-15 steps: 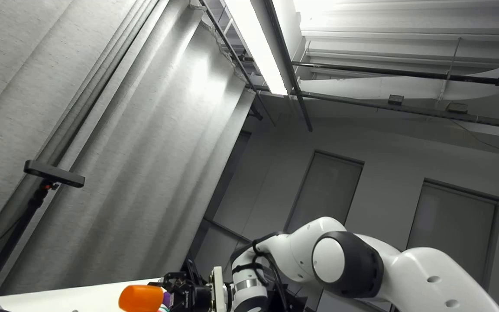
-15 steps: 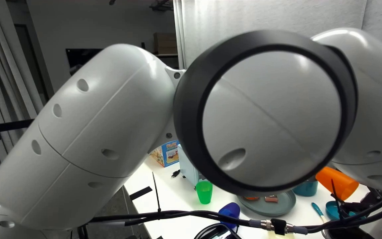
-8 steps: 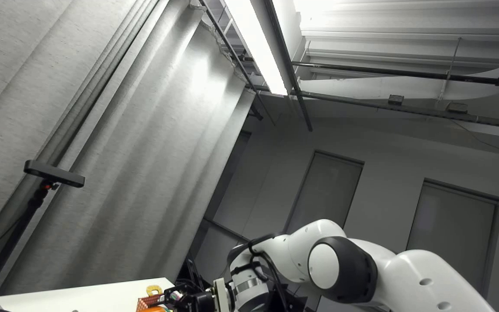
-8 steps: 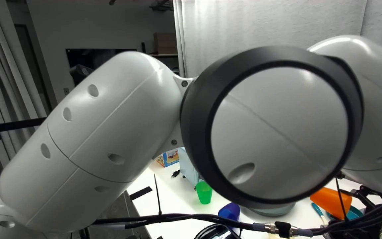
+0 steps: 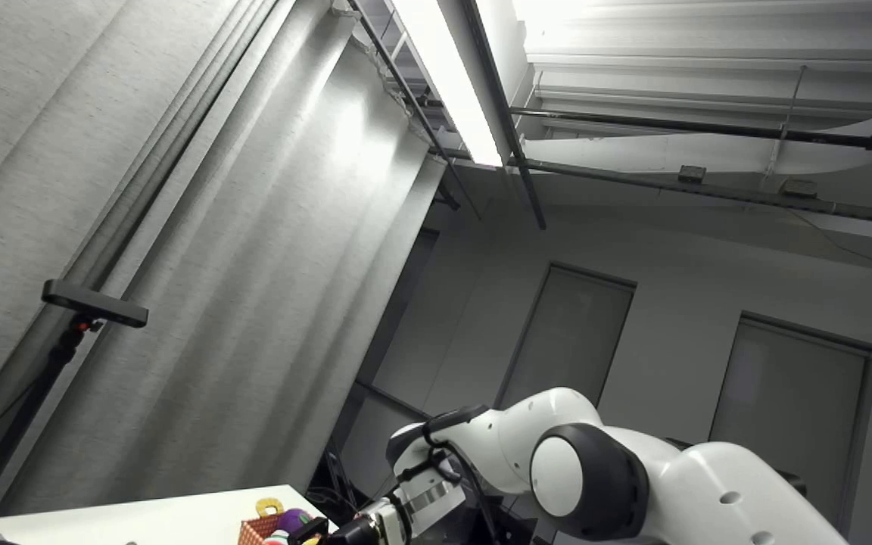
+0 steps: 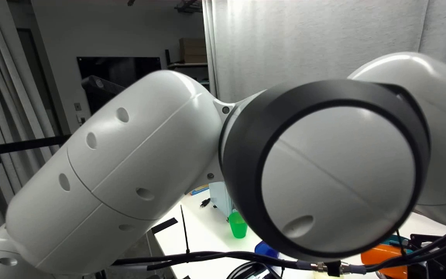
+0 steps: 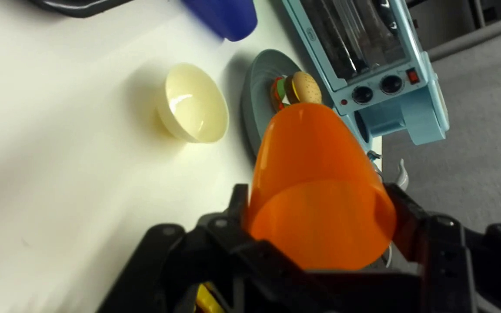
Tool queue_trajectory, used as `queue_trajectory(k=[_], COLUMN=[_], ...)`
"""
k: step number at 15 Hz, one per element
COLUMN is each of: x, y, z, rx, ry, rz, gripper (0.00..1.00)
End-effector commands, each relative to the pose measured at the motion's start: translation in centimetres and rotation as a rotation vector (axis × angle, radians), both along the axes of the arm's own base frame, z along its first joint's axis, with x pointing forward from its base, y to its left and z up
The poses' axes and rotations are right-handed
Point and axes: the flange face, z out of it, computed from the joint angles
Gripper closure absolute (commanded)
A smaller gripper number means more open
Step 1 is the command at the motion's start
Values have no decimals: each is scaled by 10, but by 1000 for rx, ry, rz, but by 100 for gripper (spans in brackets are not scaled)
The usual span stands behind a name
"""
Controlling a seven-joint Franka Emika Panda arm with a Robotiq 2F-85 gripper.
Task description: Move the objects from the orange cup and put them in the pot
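Wrist view: gripper (image 7: 319,204), fingers (image 7: 238,206) pinching orange cup (image 7: 320,165) from both sides, wide end toward camera; no contents visible. Outward: bowl (image 7: 194,104); plate (image 7: 255,98) with burger (image 7: 305,88); oven (image 7: 424,117). In an exterior view: teal ware (image 6: 392,240) behind the cup, mostly hidden, possibly the pot. Progress, judged: cup grasped; transfer of objects into pot unconfirmed.

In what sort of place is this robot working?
Probably a robotics lab with a mock kitchen: exposed ceiling pipes, what looks like a stand-mounted camera, and a light-blue toaster oven.
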Motion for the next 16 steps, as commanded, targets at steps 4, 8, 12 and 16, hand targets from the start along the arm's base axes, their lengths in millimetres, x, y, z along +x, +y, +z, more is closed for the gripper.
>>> queue_trajectory(k=[4, 8, 12, 16], x=[7, 33, 62, 70], y=[-19, 57, 144, 201], z=[-9, 42, 95, 126], rx=[-200, -284, -384, -489], ry=[-134, -234, -316, -373], rz=[214, 292, 390, 479], gripper=[49, 49, 49, 49])
